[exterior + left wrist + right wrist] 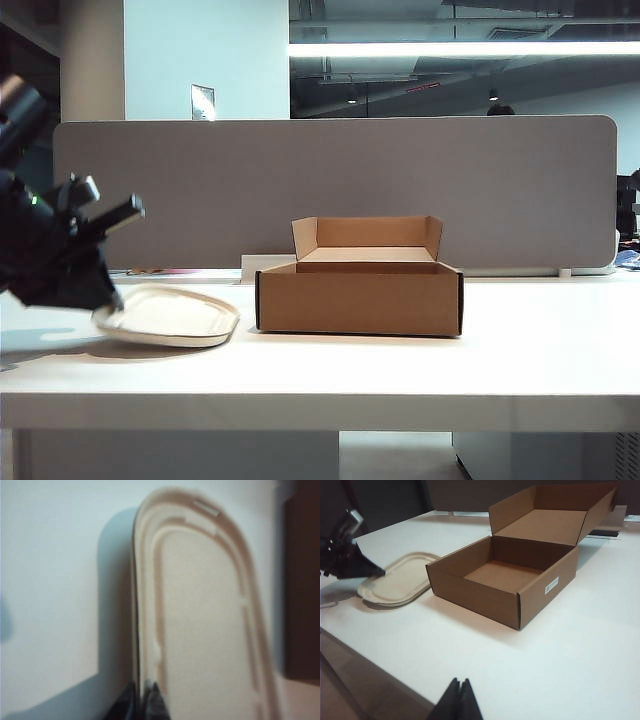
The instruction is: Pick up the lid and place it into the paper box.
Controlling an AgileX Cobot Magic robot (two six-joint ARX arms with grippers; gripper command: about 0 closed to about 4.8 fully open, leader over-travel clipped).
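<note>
We have the left gripper [145,700] pinched on the lid [170,315] rim at the exterior view's left, its near edge tipped up, the paper box [358,298] still empty (right gripper [456,700] pressed together, idle at the bottom of its own view).

off-white lid [170,318], plain brown paper box [358,298], white table [400,370]

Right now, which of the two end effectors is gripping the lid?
The left end effector, shut on the lid's edge beside the paper box. The right end effector hangs shut and empty.
</note>
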